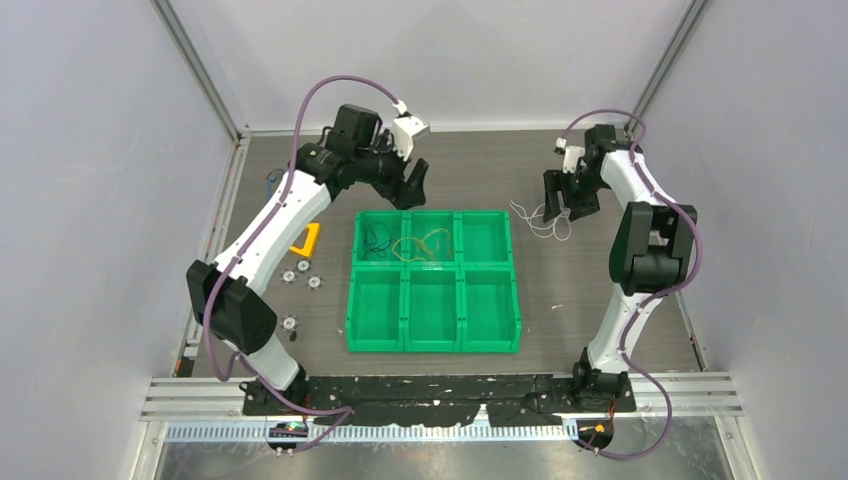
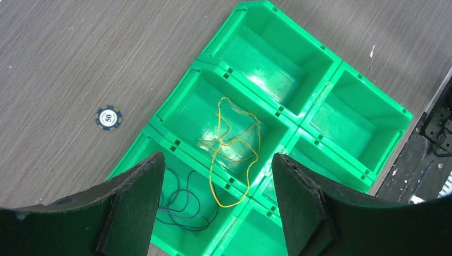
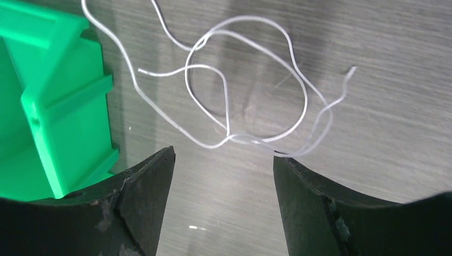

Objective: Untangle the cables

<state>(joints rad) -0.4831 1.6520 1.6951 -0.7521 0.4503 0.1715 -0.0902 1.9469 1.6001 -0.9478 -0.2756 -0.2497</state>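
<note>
A green six-compartment tray (image 1: 435,330) sits mid-table. A yellow-orange cable (image 1: 425,245) lies in its far middle compartment and shows in the left wrist view (image 2: 234,144), one loop draped over a divider. A dark blue-black cable (image 1: 376,240) lies in the far left compartment, also in the left wrist view (image 2: 184,205). A white cable (image 1: 540,220) lies looped on the table right of the tray and shows in the right wrist view (image 3: 250,90). My left gripper (image 1: 413,183) is open and empty above the tray's far edge. My right gripper (image 1: 560,203) is open and empty just above the white cable.
A yellow block (image 1: 306,240) and several small round discs (image 1: 300,273) lie left of the tray. A poker chip (image 2: 109,117) lies on the table beside the tray. More thin wires (image 1: 271,182) lie at the far left edge.
</note>
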